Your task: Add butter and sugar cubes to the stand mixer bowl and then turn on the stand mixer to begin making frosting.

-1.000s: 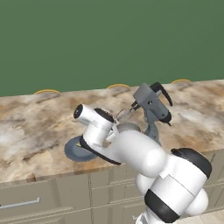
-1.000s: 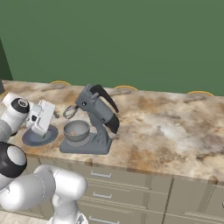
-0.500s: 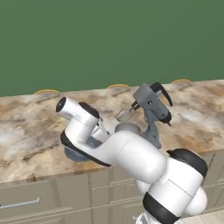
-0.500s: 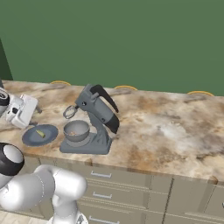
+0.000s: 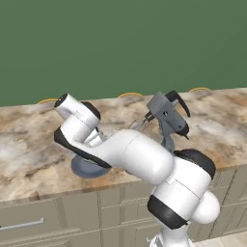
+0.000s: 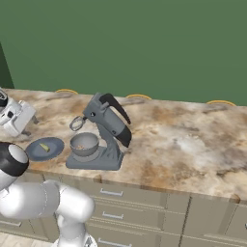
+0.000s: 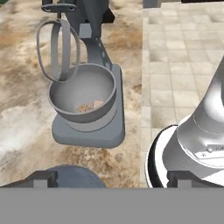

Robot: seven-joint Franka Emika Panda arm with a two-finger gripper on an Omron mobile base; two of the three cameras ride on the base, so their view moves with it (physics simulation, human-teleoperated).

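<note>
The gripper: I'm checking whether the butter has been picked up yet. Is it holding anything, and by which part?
Nothing is held. The gripper stands open and empty; the small pale yellow butter stick lies on the flat blue-grey round plate.

You see a blue-grey plate [image 6: 36, 150] on the marble counter [image 6: 183, 140], grey drawers [image 6: 135, 207] below, green wall [image 6: 144, 43] behind.
</note>
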